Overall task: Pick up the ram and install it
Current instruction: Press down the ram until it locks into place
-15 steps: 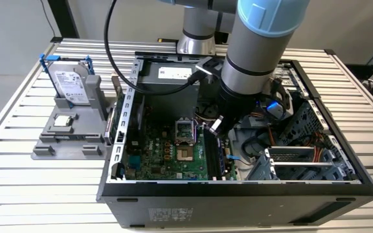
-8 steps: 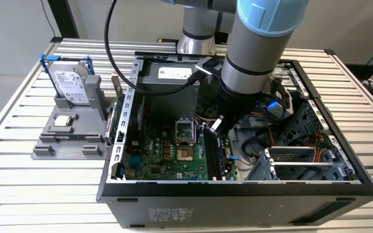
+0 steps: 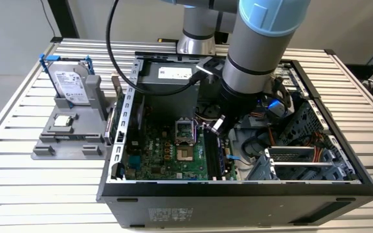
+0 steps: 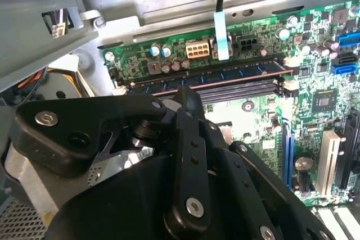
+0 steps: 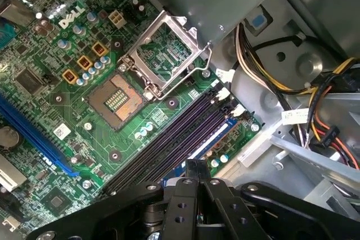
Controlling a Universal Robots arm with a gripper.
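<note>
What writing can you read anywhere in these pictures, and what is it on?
Hard drive label: print too small to read.
Power supply sticker: too small to read.
Case front sticker: too small to read.
Motherboard logo: a white brand mark, left unquoted.
Motherboard sticker: blurred.
Cable tag: blurred.

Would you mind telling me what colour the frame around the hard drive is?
Blue; the hard drive's frame shows best in the exterior view.
</note>
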